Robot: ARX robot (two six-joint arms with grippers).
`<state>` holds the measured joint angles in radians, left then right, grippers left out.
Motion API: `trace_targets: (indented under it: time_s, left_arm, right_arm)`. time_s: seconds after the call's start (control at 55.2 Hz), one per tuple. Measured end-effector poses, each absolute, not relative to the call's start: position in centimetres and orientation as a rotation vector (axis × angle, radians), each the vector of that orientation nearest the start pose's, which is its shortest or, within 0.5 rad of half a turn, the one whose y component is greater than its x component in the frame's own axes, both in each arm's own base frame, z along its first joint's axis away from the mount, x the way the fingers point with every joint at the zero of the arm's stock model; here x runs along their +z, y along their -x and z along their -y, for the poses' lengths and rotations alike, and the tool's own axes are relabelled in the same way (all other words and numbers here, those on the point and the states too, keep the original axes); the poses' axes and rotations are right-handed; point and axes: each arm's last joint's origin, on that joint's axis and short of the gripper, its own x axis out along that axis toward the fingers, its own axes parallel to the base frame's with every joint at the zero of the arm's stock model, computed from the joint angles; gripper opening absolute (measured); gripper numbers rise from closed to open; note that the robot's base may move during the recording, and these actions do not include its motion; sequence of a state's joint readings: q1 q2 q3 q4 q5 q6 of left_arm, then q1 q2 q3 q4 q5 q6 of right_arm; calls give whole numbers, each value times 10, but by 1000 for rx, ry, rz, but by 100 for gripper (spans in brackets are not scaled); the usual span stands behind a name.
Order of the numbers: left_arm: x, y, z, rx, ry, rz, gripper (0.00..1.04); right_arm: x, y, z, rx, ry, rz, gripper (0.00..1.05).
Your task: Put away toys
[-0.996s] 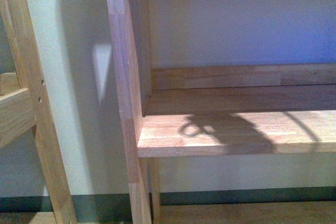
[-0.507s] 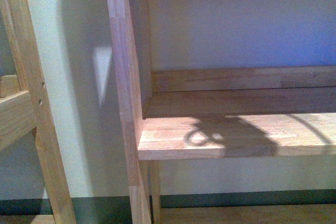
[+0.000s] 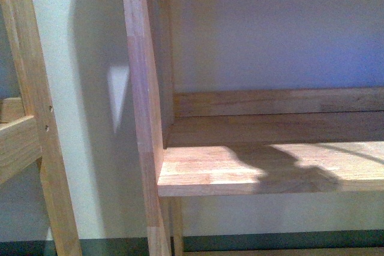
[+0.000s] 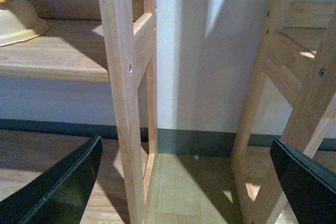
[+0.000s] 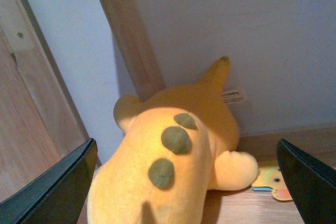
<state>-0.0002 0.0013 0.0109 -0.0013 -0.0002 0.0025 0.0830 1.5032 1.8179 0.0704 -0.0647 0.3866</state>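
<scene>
1. Orange plush toy (image 5: 173, 166) lies on the wooden shelf (image 5: 294, 211), against the wall.
2. Right gripper (image 5: 189, 182) is wide open over the toy, holding nothing.
3. Left gripper (image 4: 184, 182) is wide open, empty, near a wooden post (image 4: 123, 93).

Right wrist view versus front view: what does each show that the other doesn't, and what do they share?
Only the right wrist view shows the orange-yellow plush toy lying against the wall, a small colourful card beside it, and the open right gripper. Only the front view shows a bare shelf board crossed by shadow. Both show light wooden shelving against a pale wall.
</scene>
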Motion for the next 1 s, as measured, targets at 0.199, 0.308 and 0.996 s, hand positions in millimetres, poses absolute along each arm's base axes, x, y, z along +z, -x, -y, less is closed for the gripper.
trace_targets:
  time_s: [0.199, 0.308, 0.996]
  left_arm:
    - [167, -97, 0, 0, -2, 8, 99]
    - [167, -97, 0, 0, -3, 8, 99]
    - [167, -97, 0, 0, -2, 8, 99]
  right_arm:
    - [511, -263, -30, 200, -233, 421, 104]
    - [491, -234, -29, 188, -158, 453, 104]
    - [319, -96, 5, 52, -3, 384, 104]
